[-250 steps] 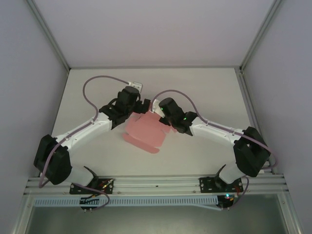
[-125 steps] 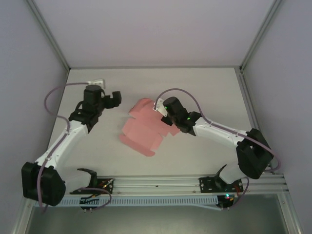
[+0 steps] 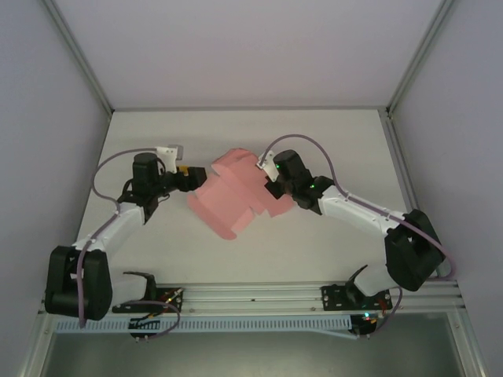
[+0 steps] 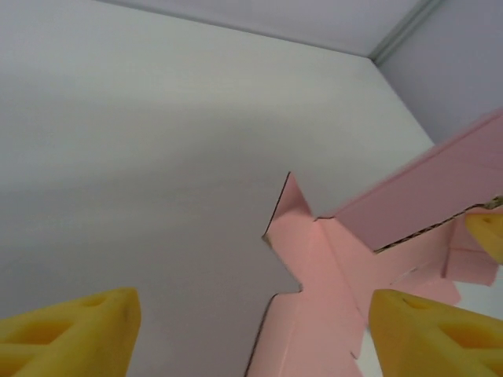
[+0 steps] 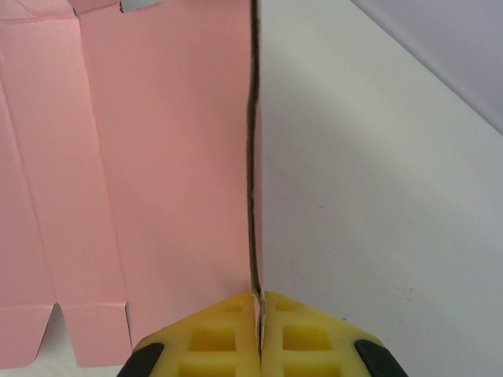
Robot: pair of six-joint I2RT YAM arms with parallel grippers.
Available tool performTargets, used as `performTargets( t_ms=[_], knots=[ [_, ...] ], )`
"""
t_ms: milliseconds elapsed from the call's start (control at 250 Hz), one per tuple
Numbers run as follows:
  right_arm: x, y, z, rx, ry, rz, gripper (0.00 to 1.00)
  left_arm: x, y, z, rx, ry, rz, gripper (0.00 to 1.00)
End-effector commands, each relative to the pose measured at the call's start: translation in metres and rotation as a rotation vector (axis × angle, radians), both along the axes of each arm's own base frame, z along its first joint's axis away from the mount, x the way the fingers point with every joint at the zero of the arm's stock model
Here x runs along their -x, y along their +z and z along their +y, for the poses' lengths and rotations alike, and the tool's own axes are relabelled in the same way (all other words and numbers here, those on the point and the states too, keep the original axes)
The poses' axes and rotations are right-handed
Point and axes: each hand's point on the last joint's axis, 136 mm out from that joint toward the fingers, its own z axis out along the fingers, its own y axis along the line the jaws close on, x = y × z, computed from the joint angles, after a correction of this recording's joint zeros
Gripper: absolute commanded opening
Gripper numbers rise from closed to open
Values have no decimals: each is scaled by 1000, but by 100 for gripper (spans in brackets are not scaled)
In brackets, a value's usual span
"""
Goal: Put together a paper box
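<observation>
Middle of the table point(image 3: 338, 141) is where the pink paper box point(image 3: 232, 200) sits. It's mostly flat and half unfolded, with one panel standing up on its far right side. My right gripper point(image 3: 271, 181) is clamped on that raised panel's edge, and on the wrist cam the yellow pads point(image 5: 204, 338) are squeezed together with the card sandwiched between them. My left gripper point(image 3: 191, 177) is at the sheet's left edge with its fingers point(image 4: 71, 330) spread wide. A corner flap point(image 4: 287, 212) lies between them, and I can't tell if either one touches it.
</observation>
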Motion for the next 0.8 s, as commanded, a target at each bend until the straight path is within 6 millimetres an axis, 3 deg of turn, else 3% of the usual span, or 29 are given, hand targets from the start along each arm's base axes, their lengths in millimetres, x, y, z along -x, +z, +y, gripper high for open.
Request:
performTargets(
  t_ms=[0, 216, 431, 591, 675, 795],
  knots=[
    [3, 18, 5, -93, 11, -3, 0, -3, 30, -22, 56, -150, -140, 72],
    [7, 22, 9, -126, 37, 13, 0, -14, 15, -30, 31, -192, -142, 49],
    [17, 18, 14, -140, 87, 59, 0, -17, 18, -38, 60, -238, -192, 39],
    [12, 17, 8, -162, 48, 78, 0, -20, 13, -39, 49, -247, -195, 6],
    [5, 19, 1, -219, -3, 110, 0, -15, 8, -38, 44, -251, -198, 0],
    [-2, 22, -5, -339, -52, 187, 0, -6, -1, -37, 48, -257, -196, 0]
  ],
)
